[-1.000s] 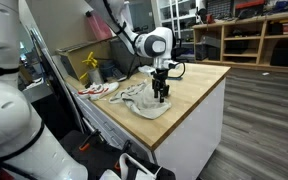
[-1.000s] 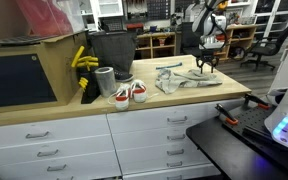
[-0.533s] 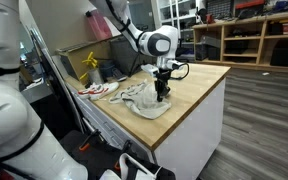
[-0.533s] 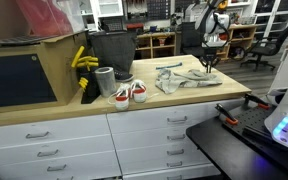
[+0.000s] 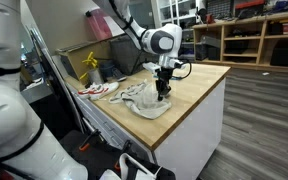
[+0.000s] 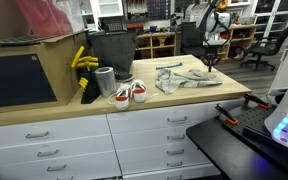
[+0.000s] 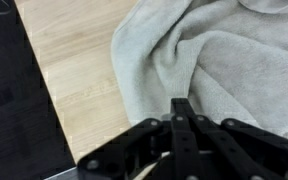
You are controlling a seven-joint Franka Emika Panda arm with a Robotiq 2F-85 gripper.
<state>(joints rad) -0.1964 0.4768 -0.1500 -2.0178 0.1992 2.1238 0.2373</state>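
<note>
Bare counter [image 5: 200,82] beside towel [image 5: 144,105], shoes [image 6: 125,95] and bin [image 6: 111,50] crowding far end

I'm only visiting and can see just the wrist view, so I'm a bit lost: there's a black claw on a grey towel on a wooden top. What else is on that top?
Observer: A pair of red-and-white sneakers lies beside the towel.
Operator: Is there anything behind the shoes?
Observer: A black bin stands behind them.
Operator: Which part of the towel does the claw have?
Observer: The gripper is shut on the towel toward the end away from the sneakers.
</note>
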